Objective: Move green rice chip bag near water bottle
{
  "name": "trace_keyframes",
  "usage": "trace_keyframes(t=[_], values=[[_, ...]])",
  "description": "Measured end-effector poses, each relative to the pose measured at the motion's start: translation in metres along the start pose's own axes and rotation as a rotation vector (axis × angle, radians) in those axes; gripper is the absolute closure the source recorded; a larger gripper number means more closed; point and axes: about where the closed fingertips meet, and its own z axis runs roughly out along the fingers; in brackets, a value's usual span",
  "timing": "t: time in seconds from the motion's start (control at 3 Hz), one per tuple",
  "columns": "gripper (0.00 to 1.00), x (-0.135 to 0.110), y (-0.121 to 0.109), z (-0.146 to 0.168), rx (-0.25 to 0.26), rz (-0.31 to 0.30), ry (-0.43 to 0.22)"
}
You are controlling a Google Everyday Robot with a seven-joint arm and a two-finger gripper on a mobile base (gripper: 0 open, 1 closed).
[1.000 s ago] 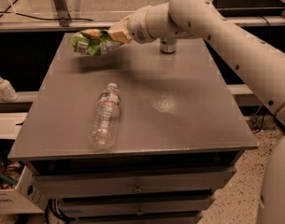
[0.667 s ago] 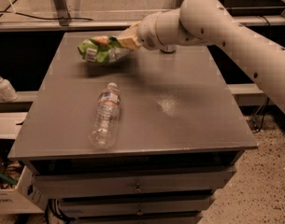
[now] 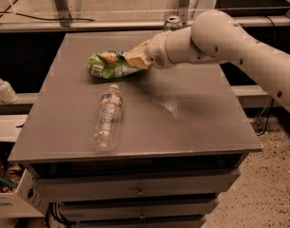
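Gripper (image 3: 135, 60) is sitting over the far-middle part of the table (image 3: 192, 122), with the arm (image 3: 230, 42) reaching in from the right. Its fingers are clamping the right end of the green rice chip bag (image 3: 109, 64), so it's gripping, not open. The bag is sticking out to the left of the gripper, crumpled, roughly level (can't tell if its underside is touching the tabletop or hanging just above it).

Water bottle (image 3: 108, 118) is lying on its side in the left-centre of the table, cap end pointing to the far edge. The bag is sitting just beyond that cap, near it but not touching.

A silver can (image 3: 172, 22) is standing at the far edge, partly hidden behind the arm. A white pump bottle (image 3: 3, 87) is standing on a ledge off the table's left side. Drawers (image 3: 140, 190) are showing under the tabletop.
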Motion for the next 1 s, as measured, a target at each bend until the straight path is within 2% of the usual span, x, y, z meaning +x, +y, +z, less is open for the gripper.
trace_keyframes(t=[1.0], values=[[1.00, 0.024, 0.049, -0.009, -0.067, 0.055, 0.035]])
